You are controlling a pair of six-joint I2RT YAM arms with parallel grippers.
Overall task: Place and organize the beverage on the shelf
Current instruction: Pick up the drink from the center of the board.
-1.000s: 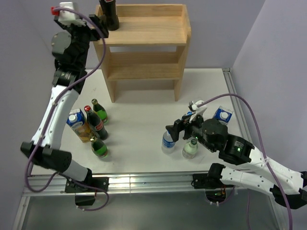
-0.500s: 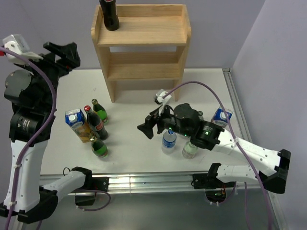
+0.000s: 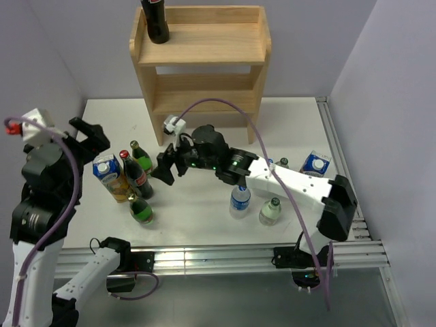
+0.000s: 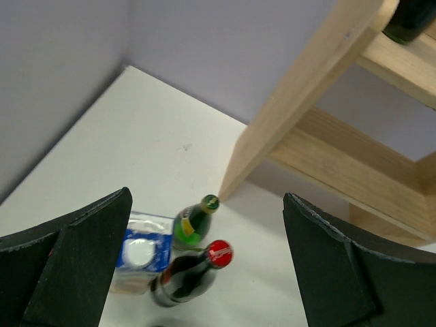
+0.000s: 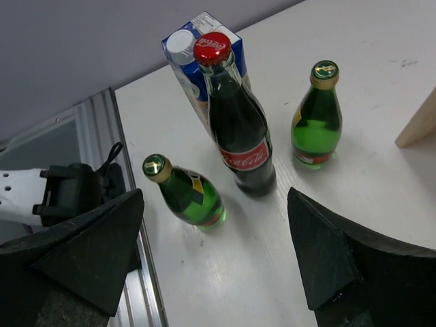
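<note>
Swung leftward, the right gripper (image 3: 167, 167), jaws apart, is lined up on the cola bottle (image 5: 236, 129) directly ahead, judged the next pick; the left gripper (image 3: 90, 139), likewise apart, has been withdrawn.

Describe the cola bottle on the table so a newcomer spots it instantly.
Find the wooden shelf at the back; a cluster of drinks stands before its left leg. The cola bottle is beside the blue carton: dark glass, red cap, red label, taller than the green bottles.
</note>
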